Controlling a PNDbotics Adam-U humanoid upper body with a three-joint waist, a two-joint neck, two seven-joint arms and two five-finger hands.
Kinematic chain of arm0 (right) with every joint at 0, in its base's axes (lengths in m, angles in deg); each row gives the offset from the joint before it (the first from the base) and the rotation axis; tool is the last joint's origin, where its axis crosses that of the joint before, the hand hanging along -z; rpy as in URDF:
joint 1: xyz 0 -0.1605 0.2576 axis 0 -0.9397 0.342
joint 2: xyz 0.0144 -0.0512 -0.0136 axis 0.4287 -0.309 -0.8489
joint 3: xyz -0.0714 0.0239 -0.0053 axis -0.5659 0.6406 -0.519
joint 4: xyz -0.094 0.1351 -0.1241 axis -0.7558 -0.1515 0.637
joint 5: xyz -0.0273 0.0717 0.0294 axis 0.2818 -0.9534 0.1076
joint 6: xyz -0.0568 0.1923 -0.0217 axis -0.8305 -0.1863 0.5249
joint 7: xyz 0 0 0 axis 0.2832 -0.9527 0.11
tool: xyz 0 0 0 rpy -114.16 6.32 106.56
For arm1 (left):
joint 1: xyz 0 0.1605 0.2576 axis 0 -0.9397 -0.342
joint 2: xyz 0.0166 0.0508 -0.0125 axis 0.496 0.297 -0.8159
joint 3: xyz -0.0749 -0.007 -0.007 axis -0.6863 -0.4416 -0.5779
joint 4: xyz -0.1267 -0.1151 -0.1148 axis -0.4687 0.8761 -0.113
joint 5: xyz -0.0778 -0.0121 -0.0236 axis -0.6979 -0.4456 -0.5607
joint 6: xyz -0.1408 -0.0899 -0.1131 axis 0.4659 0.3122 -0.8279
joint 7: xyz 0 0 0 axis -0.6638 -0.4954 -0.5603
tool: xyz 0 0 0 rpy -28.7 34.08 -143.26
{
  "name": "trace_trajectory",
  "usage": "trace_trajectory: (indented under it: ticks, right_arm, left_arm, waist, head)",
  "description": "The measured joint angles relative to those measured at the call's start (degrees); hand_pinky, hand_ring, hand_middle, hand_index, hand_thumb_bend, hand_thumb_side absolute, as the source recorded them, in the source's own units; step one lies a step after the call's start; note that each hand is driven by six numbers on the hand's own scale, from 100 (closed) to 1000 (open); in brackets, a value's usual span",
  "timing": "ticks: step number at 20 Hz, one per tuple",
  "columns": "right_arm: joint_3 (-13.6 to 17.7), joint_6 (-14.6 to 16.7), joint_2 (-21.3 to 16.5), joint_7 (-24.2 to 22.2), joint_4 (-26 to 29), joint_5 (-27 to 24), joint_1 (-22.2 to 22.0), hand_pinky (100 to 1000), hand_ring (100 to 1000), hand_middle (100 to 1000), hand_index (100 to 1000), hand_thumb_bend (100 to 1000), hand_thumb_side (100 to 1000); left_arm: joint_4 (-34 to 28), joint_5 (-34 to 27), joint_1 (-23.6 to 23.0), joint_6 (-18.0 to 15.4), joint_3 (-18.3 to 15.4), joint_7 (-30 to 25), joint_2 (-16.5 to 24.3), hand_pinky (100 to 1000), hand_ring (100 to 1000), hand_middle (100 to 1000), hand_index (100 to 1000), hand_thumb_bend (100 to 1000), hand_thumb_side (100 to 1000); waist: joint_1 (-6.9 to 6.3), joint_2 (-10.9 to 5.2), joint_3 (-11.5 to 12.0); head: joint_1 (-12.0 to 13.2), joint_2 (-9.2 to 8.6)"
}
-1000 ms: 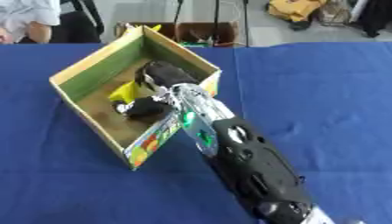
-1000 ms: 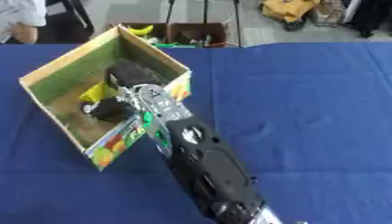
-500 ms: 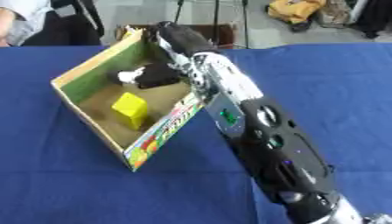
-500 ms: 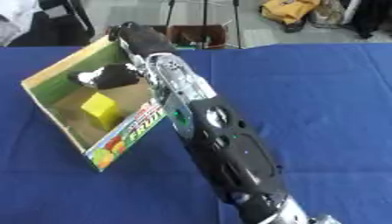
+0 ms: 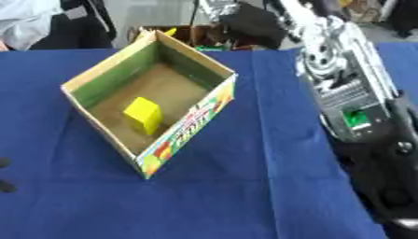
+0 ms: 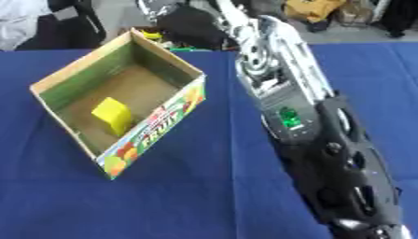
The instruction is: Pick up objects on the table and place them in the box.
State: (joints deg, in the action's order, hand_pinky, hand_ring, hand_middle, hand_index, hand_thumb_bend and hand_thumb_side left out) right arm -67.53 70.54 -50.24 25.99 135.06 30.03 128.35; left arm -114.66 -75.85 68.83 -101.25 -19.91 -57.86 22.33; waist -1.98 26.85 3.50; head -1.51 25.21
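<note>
An open cardboard box (image 5: 107,70) with a fruit-print front wall stands on the blue tablecloth, left of centre. One yellow block (image 5: 143,115) lies on its floor. My right arm (image 6: 287,105) runs up from the lower right, past the box's right side. At the top, my right hand (image 6: 228,13) is raised above and behind the box's far corner. It appears empty, and its black fingers are blurred. Two dark tips (image 5: 4,163) at the left edge may be my left hand; its shape is unclear.
Blue cloth (image 5: 245,186) covers the table in front of and right of the box. Beyond the far edge stand a brown carton (image 5: 189,35) with small items, bags (image 6: 312,8) on the floor, and a seated person at the upper left.
My right hand has lifted out of the box and swung back past its far corner, taking nothing with it. The yellow block stays inside.
</note>
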Motion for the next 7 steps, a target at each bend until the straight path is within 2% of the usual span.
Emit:
trace_trajectory:
  ticks: [1, 3, 4, 5, 7]
  right_arm:
    - [0.19, -0.81, -1.02, 0.87, 2.03, -1.86, -0.85, 796, 797, 698, 779, 100, 757]
    - [0.42, -1.83, -2.90, 2.50, 5.78, -5.45, -2.81, 811, 810, 711, 786, 100, 790]
    - [0.65, -2.14, -3.87, 3.31, 7.51, -7.22, -3.98, 833, 834, 735, 797, 100, 872]
    - [0.85, -2.28, -4.73, 4.12, 9.05, -9.06, -5.26, 834, 837, 737, 798, 100, 878]
    - [1.37, -1.69, -6.10, 5.99, 11.15, -12.47, -7.93, 863, 871, 767, 820, 100, 947]
  left_arm:
    - [0.00, 0.02, -0.01, -0.02, -0.07, 0.10, 0.01, 445, 676, 673, 902, 100, 984]
    - [0.00, 0.02, -0.05, -0.01, -0.26, 0.27, 0.01, 445, 676, 673, 902, 100, 984]
    - [0.00, 0.03, -0.05, 0.02, -0.27, 0.35, 0.01, 446, 676, 673, 902, 100, 984]
    - [0.00, 0.03, -0.05, -0.01, -0.28, 0.43, 0.02, 446, 676, 673, 902, 100, 984]
    - [0.00, 0.05, -0.07, -0.08, -0.30, 0.54, 0.02, 445, 675, 673, 902, 100, 984]
  waist:
    - [-0.10, -0.14, -0.16]
    - [-0.32, -0.22, -0.77]
    - [-0.45, -0.22, -0.99]
    - [-0.62, -0.23, -1.16]
    - [-0.89, -0.31, -1.47]
  head:
    - [0.19, 0.01]
    - [0.56, 0.08]
    - [0.72, 0.18]
    - [0.89, 0.22]
    - [1.08, 0.39]
